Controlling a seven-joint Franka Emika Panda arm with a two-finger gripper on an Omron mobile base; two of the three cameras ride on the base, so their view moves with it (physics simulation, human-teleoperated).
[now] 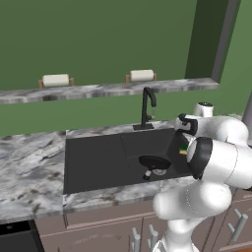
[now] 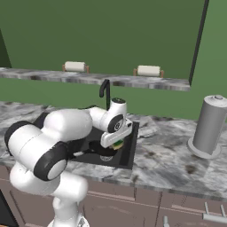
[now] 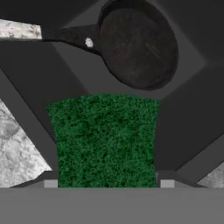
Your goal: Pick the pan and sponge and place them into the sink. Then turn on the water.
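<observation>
The black sink point(image 1: 93, 157) holds the black pan point(image 1: 154, 162), which lies on the basin floor with its handle toward the front rim. In the hand view the pan point(image 3: 140, 43) lies beyond the sponge point(image 3: 105, 140), whose green scrub face fills the space between my fingertips point(image 3: 50, 184). My gripper point(image 1: 183, 148) hangs over the basin's right end, shut on the sponge point(image 1: 183, 147). From the right side the gripper point(image 2: 116, 144) and a yellow-green bit of sponge point(image 2: 118, 145) sit just over the sink point(image 2: 128, 150). Water is out of view at the faucet point(image 1: 147, 106).
Grey marbled counter point(image 1: 29, 167) flanks the basin on both sides. A tall grey paper towel holder point(image 2: 210, 126) stands on the right counter. Two white rolls point(image 1: 55, 80) point(image 1: 141, 75) rest on the ledge behind. Cabinet handles point(image 1: 238, 224) run below the front edge.
</observation>
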